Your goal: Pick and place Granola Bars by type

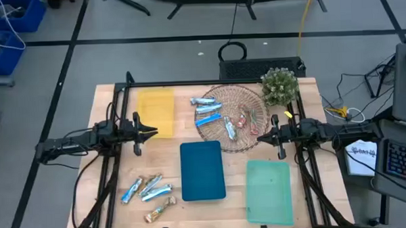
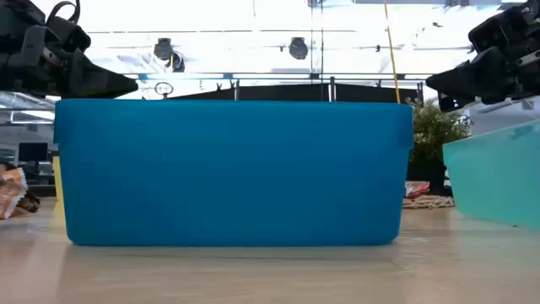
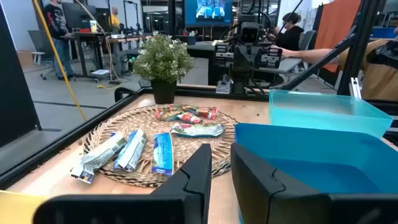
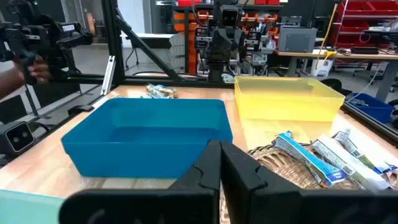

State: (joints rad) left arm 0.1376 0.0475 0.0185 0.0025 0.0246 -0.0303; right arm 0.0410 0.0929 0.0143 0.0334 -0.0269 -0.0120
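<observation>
On the near edge of the worktop [image 1: 304, 90] lies a loose cluster of bars [image 1: 147, 190], blue-and-silver ones with a tan one beside them, just left of the blue tray [image 1: 202, 169]; the green tray [image 1: 269, 191] sits to the right of that. Farther back, the left gripper [image 1: 149, 133] hangs above the near edge of the yellow tray [image 1: 155, 110], its jaws a narrow slit apart with nothing between them in the left wrist view. Level with it, the right gripper [image 1: 263, 135] hovers at the right rim of the wicker mat [image 1: 233, 117], jaws pressed together and empty. On the mat lie more bars: blue-and-silver ones [image 3: 130, 149] toward the yellow tray, red ones [image 3: 186, 112] toward the plant [image 1: 279, 85] at the far corner, and one pale one [image 3: 197, 129] between them. None of the three trays appears to hold a bar, so sorting looks barely begun. The step in hand seems to be a first pick from the mat. To do it well, the nearer gripper should spread its jaws before descending, choose a bar lying clear of its neighbours, line the jaws across its narrow width, and come straight down so the foil does not skid on the weave. Only one arm should work over the mat at once.
</observation>
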